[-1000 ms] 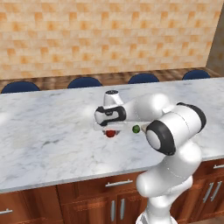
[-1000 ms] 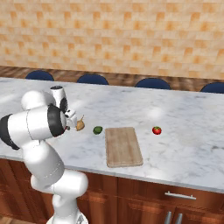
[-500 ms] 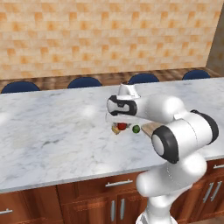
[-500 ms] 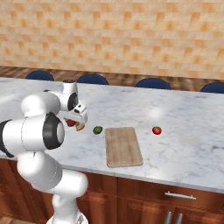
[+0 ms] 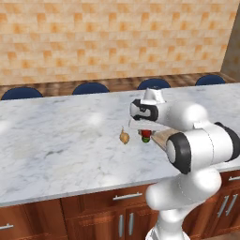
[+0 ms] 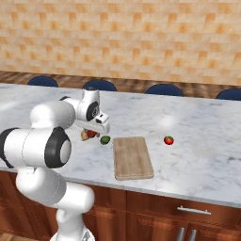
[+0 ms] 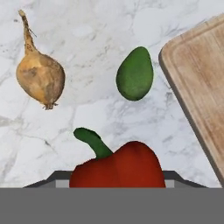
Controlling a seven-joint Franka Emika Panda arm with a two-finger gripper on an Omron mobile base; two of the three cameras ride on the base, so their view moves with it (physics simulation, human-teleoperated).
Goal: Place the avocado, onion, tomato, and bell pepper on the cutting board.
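Moved the hand right along the counter toward the cutting board, red bell pepper clamped in the gripper. I see the onion and avocado on the marble beside the board, tomato well apart.

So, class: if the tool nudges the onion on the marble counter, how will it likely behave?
The onion looks round-bellied, so it would probably roll rather than slide. Its thin stem tip points off one end, so the roll may curve. It lies apart from the avocado, leaving room to wander on the counter.
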